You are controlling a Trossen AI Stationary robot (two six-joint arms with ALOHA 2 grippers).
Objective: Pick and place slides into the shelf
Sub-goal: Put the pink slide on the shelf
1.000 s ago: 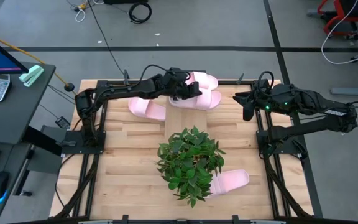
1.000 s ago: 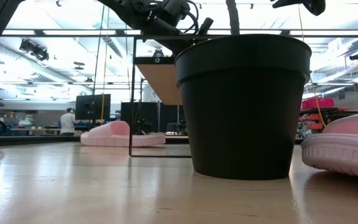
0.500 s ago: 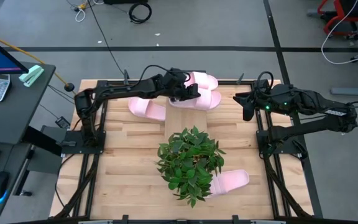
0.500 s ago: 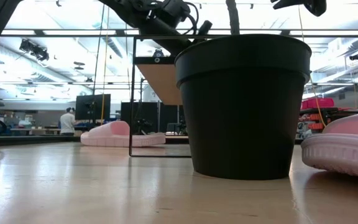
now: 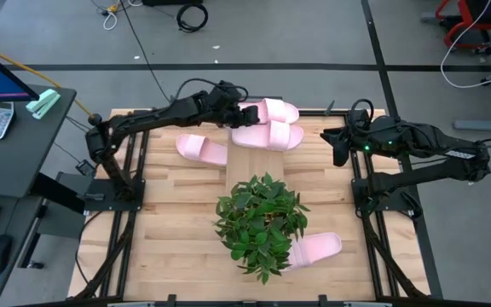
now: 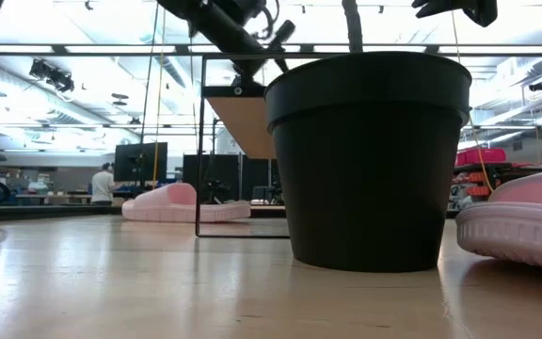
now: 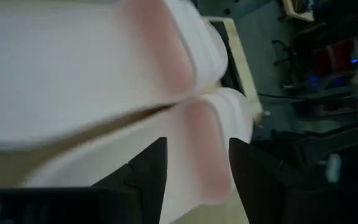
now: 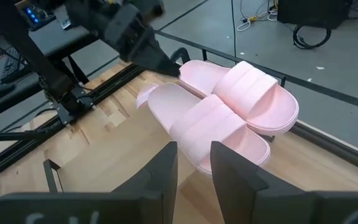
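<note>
On the far end of the narrow light-wood plank shelf [image 5: 247, 163], two pale pink foam slide sandals already lie side by side and touching: one nearer the table's far edge [image 5: 273, 111] and one just in front of it [image 5: 268, 136]. We judge these two as placed, so about half the job looks done.

Our left gripper [image 5: 233, 113] sits at the left ends of that pair, close against them. From the left wrist view its dark fingers [image 7: 143, 177] stand apart with pink foam filling the space ahead, and the right wrist view shows its tip [image 8: 160, 63] just beside the pair rather than pinching either one. We read it as released, holding nothing.

Our right gripper [image 5: 337, 145] waits at the far right of the table, well apart from the shelf. Its fingers [image 8: 164, 171] are spread, with nothing between them.

Two slides are left. A third pale pink slide [image 5: 201, 149] lies flat on the wide butcher-block table top [image 5: 177, 213] to the left of the shelf, near the left arm. A fourth pale pink slide [image 5: 315, 248] rests at the near right, partly tucked under the leafy green potted plant [image 5: 261, 223], whose black pot [image 6: 370, 160] stands on the near end of the shelf line.

We expect the left-hand slide to be the easier reach. The one by the plant looks more awkward because of the leaves overhanging it.
</note>
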